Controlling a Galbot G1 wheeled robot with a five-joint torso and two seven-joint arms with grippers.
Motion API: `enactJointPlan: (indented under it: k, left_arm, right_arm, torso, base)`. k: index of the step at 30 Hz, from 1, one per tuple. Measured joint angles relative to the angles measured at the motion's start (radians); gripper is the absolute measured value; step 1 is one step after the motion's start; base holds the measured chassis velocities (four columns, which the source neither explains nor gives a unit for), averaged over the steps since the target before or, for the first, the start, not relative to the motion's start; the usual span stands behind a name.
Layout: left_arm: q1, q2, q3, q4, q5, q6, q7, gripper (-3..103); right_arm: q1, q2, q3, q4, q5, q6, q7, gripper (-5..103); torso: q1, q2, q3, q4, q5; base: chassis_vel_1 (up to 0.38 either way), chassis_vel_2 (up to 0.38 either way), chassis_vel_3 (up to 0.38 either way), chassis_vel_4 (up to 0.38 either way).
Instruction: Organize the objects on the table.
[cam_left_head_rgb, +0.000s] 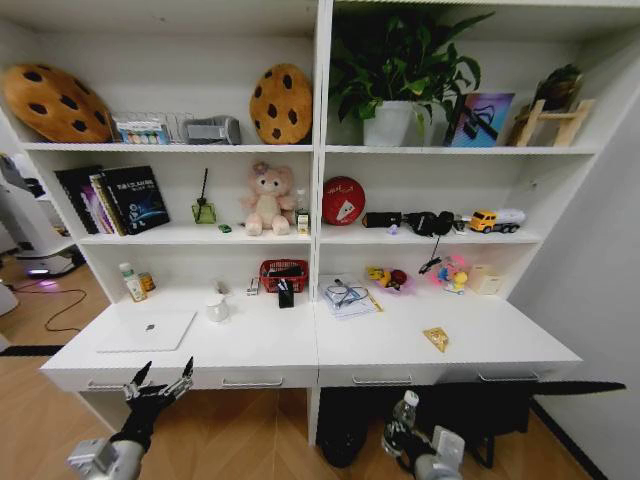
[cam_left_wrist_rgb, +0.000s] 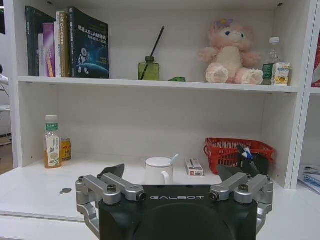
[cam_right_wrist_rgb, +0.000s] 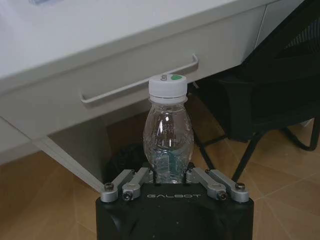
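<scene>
The right gripper (cam_right_wrist_rgb: 167, 186) has its fingers pinched on the lower body of a clear plastic bottle (cam_right_wrist_rgb: 168, 131) with a white cap, held upright and low, below the front edge of the table (cam_left_head_rgb: 420, 345) near a drawer handle (cam_right_wrist_rgb: 140, 82). The left gripper (cam_left_head_rgb: 158, 385) hangs with fingers spread wide and nothing between them, just in front of the left drawer. To my eye the sensible thing is to carry the bottle on away from the table, low in front of it, before letting it go off the table, keeping it vertical so it doesn't slip in that low grip. The right wrist view shows the grip plainly and the black chair (cam_right_wrist_rgb: 280, 85) close behind. The left wrist view gives what the head view blurs: the white mug (cam_left_wrist_rgb: 159, 170) with a spoon, the red basket (cam_left_wrist_rgb: 225, 150), a tea bottle (cam_left_wrist_rgb: 51, 142) beside a small can (cam_left_wrist_rgb: 65, 149). The slim laptop (cam_left_head_rgb: 148, 330) lies flat on the table's left end.
</scene>
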Motion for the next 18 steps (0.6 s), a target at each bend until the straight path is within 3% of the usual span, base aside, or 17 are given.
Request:
enactJointPlan:
  k: [3,4,6,7,8,9,10,12,18]
  left_arm:
    - [0.000,0.000,0.000,0.000,0.000,0.000,0.000,100]
    - [0.000,0.000,0.000,0.000,0.000,0.000,0.000,100]
    - [0.000,0.000,0.000,0.000,0.000,0.000,0.000,100]
    - [0.000,0.000,0.000,0.000,0.000,0.000,0.000,100]
    - [0.000,0.000,0.000,0.000,0.000,0.000,0.000,100]
    - [0.000,0.000,0.000,0.000,0.000,0.000,0.000,100]
    - [0.000,0.000,0.000,0.000,0.000,0.000,0.000,100]
    - [0.000,0.000,0.000,0.000,0.000,0.000,0.000,100]
    - [0.000,0.000,0.000,0.000,0.000,0.000,0.000,100]
  right_arm:
    - [0.063,-0.013,0.006,-0.222,-0.179,0.035,-0.197,24]
    - [0.063,-0.013,0.006,-0.222,-0.179,0.035,-0.197,24]
    - [0.113,0.007,0.004,-0.420,-0.426,0.206,-0.410,24]
    - [0.123,0.016,0.007,-0.476,-0.513,0.265,-0.471,24]
    - [0.123,0.016,0.007,-0.476,-0.513,0.265,-0.471,24]
    - [0.144,0.033,0.009,-0.593,-0.659,0.382,-0.563,24]
    - [0.156,0.040,0.006,-0.652,-0.715,0.435,-0.583,24]
    - [0.164,0.049,0.003,-0.696,-0.744,0.467,-0.589,24]
    - [0.167,0.079,0.004,-0.769,-0.775,0.512,-0.595,24]
  torso:
    - [0.000,0.000,0.000,-0.0001,0.0001]
    - [0.000,0.000,0.000,-0.0001,0.0001]
    - [0.000,0.000,0.000,0.0001,0.0005]
    - [0.000,0.000,0.000,0.0000,0.0003]
    - [0.000,0.000,0.000,0.0000,0.0003]
    - [0.000,0.000,0.000,-0.0001,0.0001]
    - [0.000,0.000,0.000,-0.0001,0.0001]
    - [0.000,0.000,0.000,-0.0002,0.0001]
    - [0.000,0.000,0.000,-0.0002,0.0000]
  base:
    - [0.000,0.000,0.000,0.000]
    - [0.000,0.000,0.000,0.000]
    - [0.000,0.000,0.000,0.000]
    - [0.000,0.000,0.000,0.000]
    - [0.000,0.000,0.000,0.000]
    - [0.000,0.000,0.000,0.000]
    - [0.000,0.000,0.000,0.000]
    - [0.000,0.000,0.000,0.000]
    - [0.000,0.000,0.000,0.000]
